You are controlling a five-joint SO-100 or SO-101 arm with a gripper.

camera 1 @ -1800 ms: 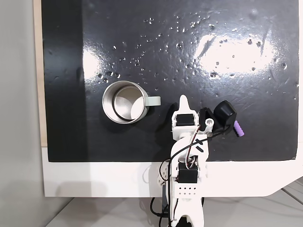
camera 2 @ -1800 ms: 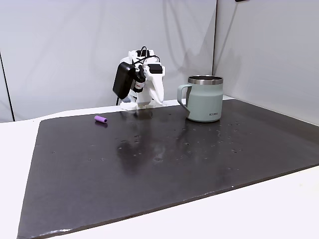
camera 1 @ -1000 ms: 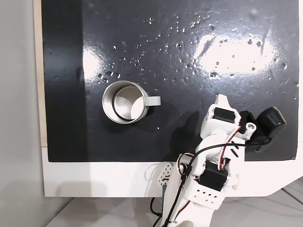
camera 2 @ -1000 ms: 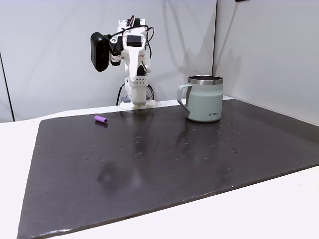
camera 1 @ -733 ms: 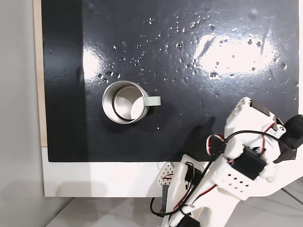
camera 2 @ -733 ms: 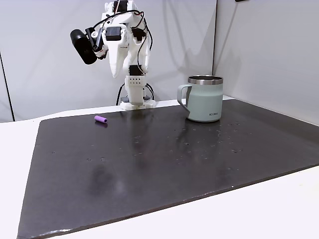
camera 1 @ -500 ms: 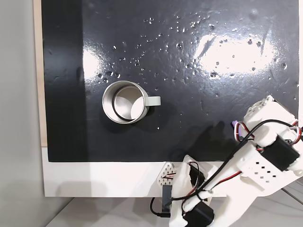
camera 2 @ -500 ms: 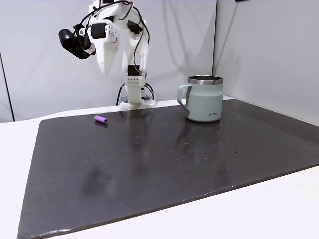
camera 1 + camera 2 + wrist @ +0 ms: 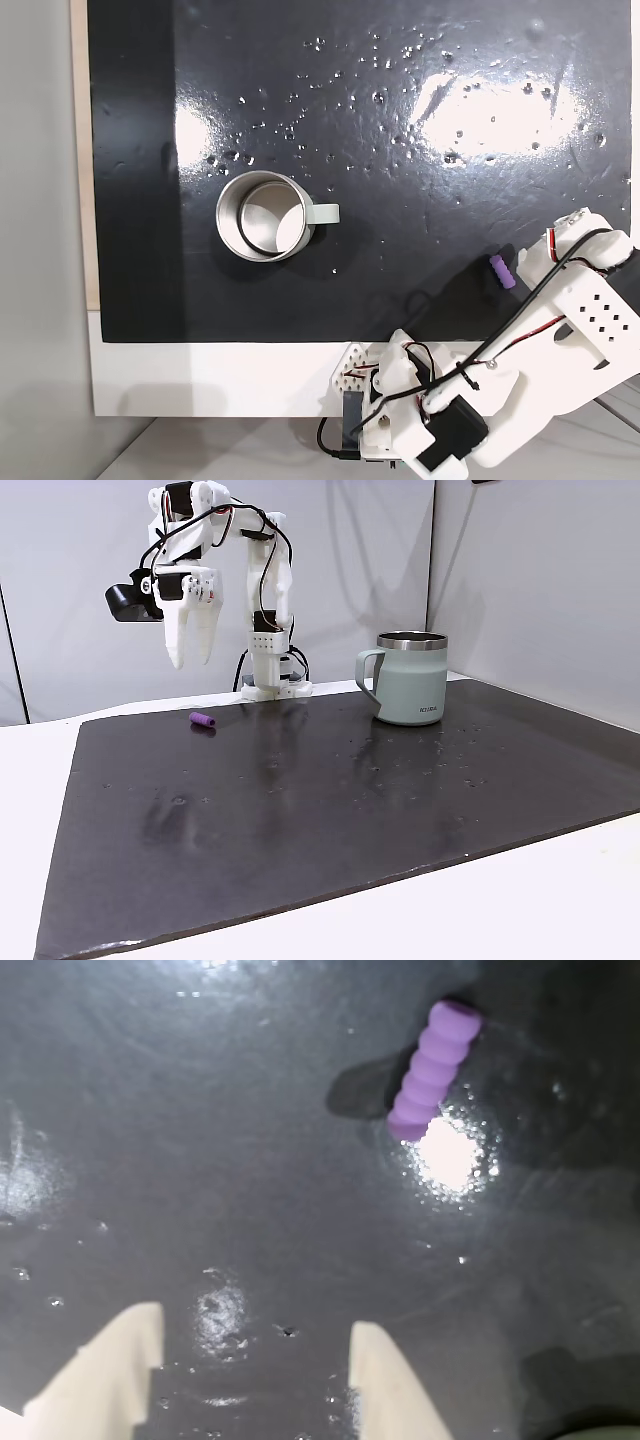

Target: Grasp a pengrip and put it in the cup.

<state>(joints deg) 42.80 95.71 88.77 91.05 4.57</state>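
From my remote station, I saw the purple ribbed pengrip (image 9: pixel 433 1070) lying flat on the black mat (image 9: pixel 330 810), well apart from the cup (image 9: pixel 410 678), which stood upright on the same mat. In the side fixed view my gripper (image 9: pixel 188 661) hung in the air above the pengrip (image 9: pixel 202 720), fingers pointing down. In the wrist view its two pale fingertips (image 9: pixel 385 1380) stood apart with bare mat between them, jaws open and holding nothing. The pengrip lay beyond them, untouched. In the top-down fixed view the pengrip (image 9: pixel 501 271) lay just beside the white arm (image 9: pixel 575 300), far to the right of the cup (image 9: pixel 266 216).
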